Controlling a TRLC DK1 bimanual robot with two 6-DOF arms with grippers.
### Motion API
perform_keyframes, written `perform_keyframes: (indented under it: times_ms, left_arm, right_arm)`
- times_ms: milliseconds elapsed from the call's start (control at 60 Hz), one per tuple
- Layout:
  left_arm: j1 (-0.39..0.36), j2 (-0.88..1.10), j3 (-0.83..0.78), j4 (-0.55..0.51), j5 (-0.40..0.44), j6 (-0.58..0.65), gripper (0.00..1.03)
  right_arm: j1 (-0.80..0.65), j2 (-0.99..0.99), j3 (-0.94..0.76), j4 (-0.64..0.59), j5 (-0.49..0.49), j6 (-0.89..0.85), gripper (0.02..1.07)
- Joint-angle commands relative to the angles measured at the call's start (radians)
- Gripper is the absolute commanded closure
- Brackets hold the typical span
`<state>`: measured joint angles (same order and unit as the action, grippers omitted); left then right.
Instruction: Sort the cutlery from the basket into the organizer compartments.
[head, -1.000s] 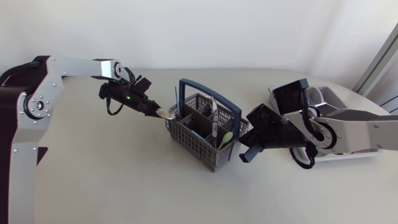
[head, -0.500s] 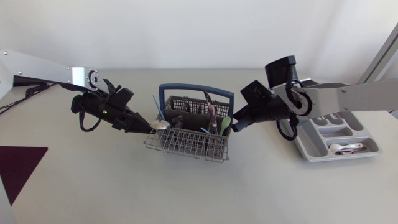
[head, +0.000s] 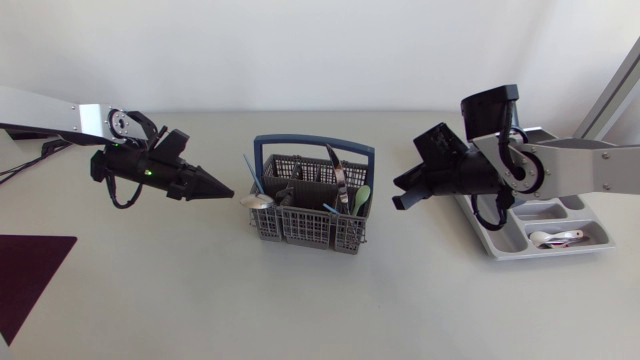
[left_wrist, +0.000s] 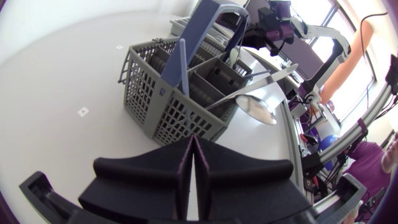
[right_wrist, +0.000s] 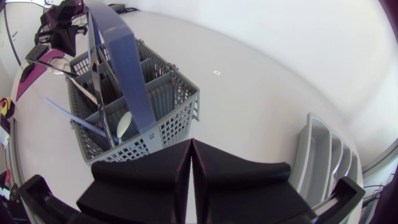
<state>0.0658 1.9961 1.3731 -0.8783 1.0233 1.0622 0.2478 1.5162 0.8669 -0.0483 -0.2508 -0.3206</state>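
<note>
Underneath everything, a pale, smooth, matte surface (head: 150, 290), with nothing on it to stop a light thing sliding. From either side, two silver-grey arms, neither carrying anything. Mid-surface, between them, a grey lattice plastic basket with a blue arched handle (head: 300, 230), upright and holding a few pieces of cutlery. Far right, partly under the right arm, a light grey moulded organizer tray (head: 596, 232), a white spoon (head: 555, 238) already lying in one long compartment. Left gripper (head: 226, 190): fingers pressed flat together, empty, aimed at the basket and just short of it. Right gripper (head: 398, 201): likewise closed on nothing, hanging near the basket's right end. Smallest, a silver metal spoon (head: 257, 201) leaning out over the basket's left wall, bowl just beside the left fingertips, apart from them.

Likely trouble: a shove to that bowl, or to the whole basket, from advancing with fingers not opened first. Also a snag on the lattice or on neighbouring handles, and a tipped basket, from pulling the spoon out sideways.
</note>
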Motion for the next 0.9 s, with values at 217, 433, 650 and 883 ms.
perform_keyframes:
  times_ms: [217, 433, 650, 883]
  left_arm:
    - [-0.113, 0.009, -0.043, 0.070, -0.023, -0.108, 1.00]
    - [-0.107, -0.023, -0.088, 0.081, -0.029, -0.107, 1.00]
    - [-0.089, -0.039, -0.092, 0.082, -0.031, -0.108, 1.00]
    - [-0.092, -0.042, -0.094, 0.082, -0.031, -0.111, 1.00]
  right_arm:
    - [0.122, 0.007, -0.043, -0.022, -0.007, 0.061, 1.01]
    - [0.128, 0.116, 0.049, -0.002, -0.008, 0.064, 1.01]
    - [0.136, 0.171, 0.141, -0.022, -0.007, 0.066, 1.01]
    - [0.133, 0.160, 0.123, -0.024, 0.001, 0.066, 1.01]
